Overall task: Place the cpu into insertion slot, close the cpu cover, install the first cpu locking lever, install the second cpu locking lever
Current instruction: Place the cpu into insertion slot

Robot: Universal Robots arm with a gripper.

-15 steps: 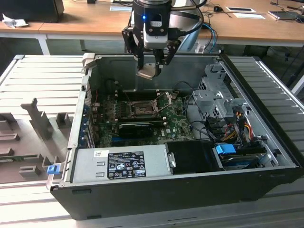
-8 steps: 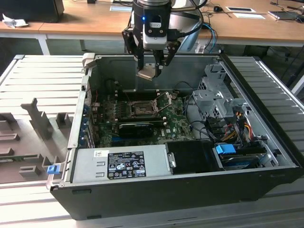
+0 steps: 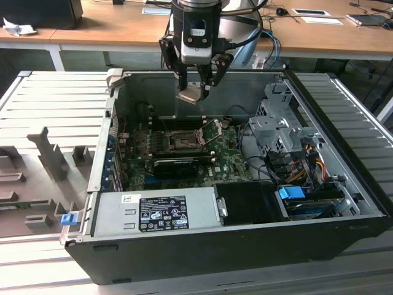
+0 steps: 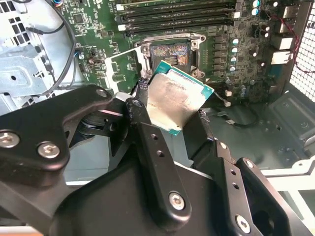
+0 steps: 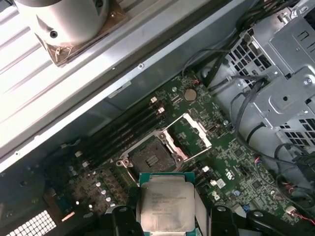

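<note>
My gripper [image 3: 193, 92] hangs above the open computer case, near its back wall, shut on the cpu [image 3: 190, 96]. In both wrist views the cpu [image 4: 177, 101] [image 5: 167, 201] is a flat square chip with a grey metal top and a green edge, held by its sides between the black fingers [image 4: 142, 123]. It is tilted and well above the board. The insertion slot [image 3: 183, 142] [image 4: 172, 53] [image 5: 151, 158] lies bare below it with its dark pin field showing. The cpu cover [image 4: 125, 66] [image 5: 193, 132] is swung open beside the slot.
Long black memory slots [image 4: 177, 12] run along one side of the slot and a black graphics card [image 3: 175, 166] along the other. A power supply [image 3: 153, 212], a drive cage [image 3: 279, 123] and loose cables [image 3: 307, 160] crowd the case. A round silver part [image 5: 74, 22] sits outside on the ribbed table.
</note>
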